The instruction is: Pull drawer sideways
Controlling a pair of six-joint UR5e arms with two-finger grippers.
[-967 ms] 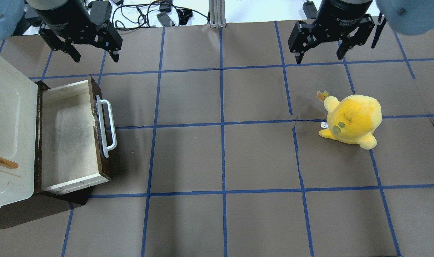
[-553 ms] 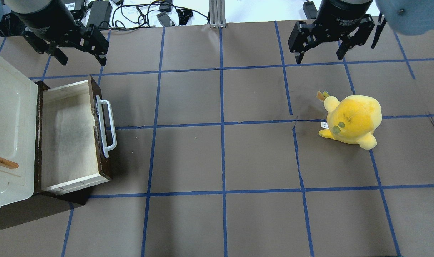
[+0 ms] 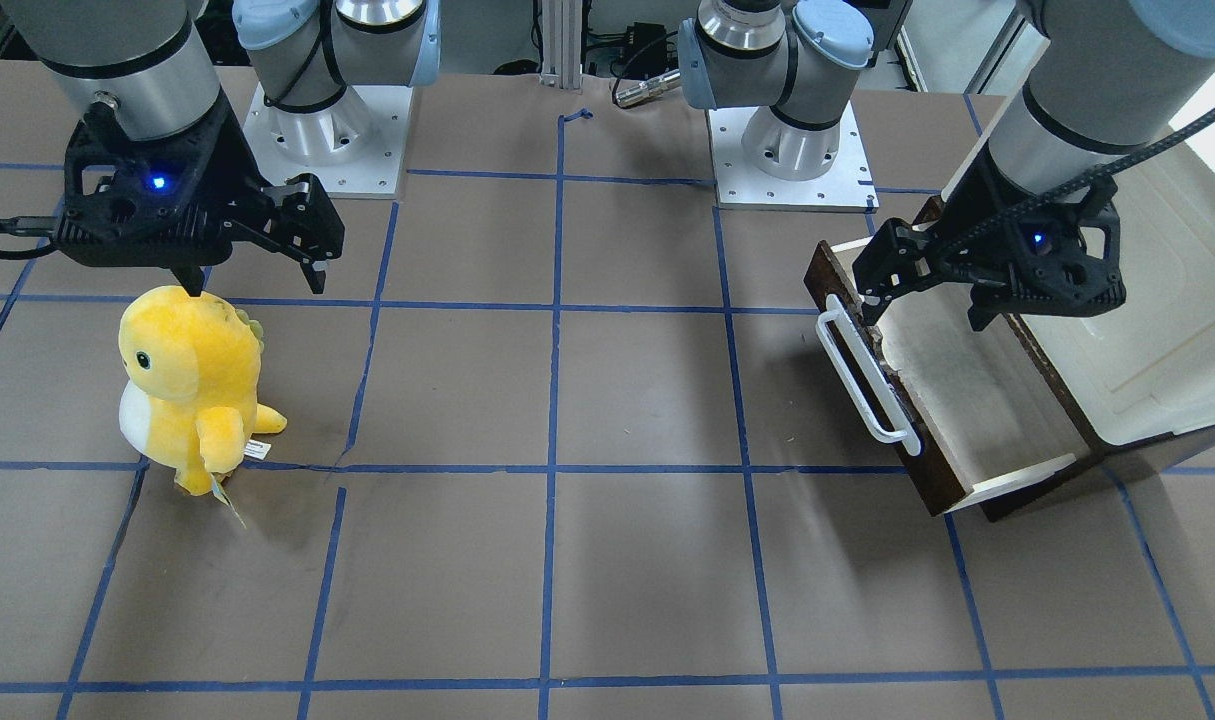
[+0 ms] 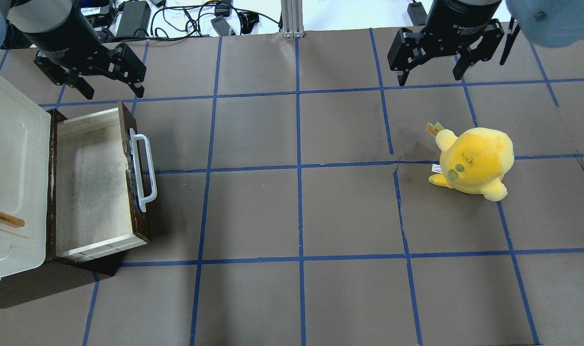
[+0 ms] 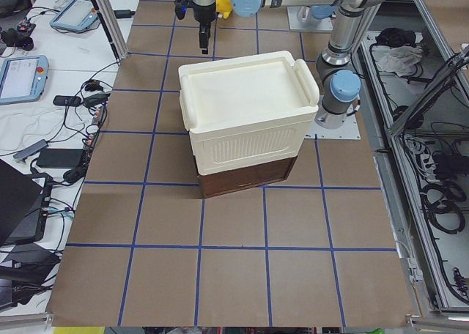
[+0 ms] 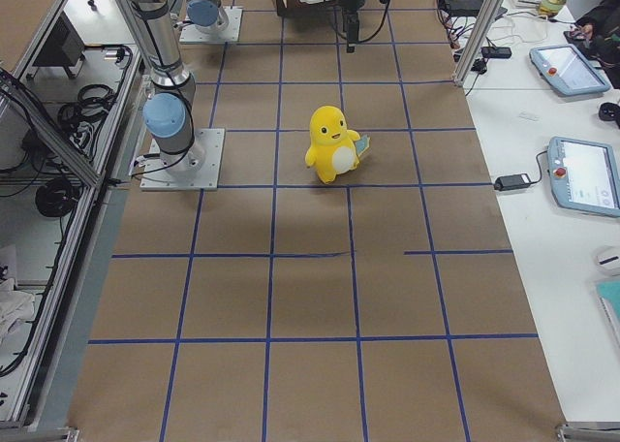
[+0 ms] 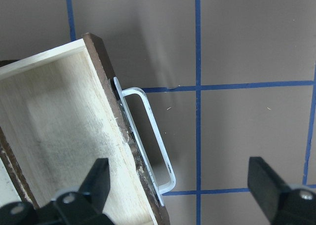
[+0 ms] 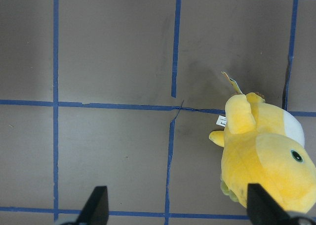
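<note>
In the front-facing view, the drawer [image 3: 977, 400] stands pulled out of the cream cabinet [image 3: 1167, 340] on the desk's [image 3: 607, 560] left-arm side. The left gripper [image 3: 925, 308], jaws spread and empty, hangs above the drawer's end farther from the robot's bases. Overhead, the white bar handle [image 4: 143, 172] runs along the dark front, its long axis crosswise to a sideways pull. The right gripper [image 4: 429, 77], likewise open and empty, is well apart, near the plush toy [image 4: 474, 166]. The left wrist camera sees the handle below, between the spread fingers [image 7: 98, 183], so the left arm is nearer.
</note>
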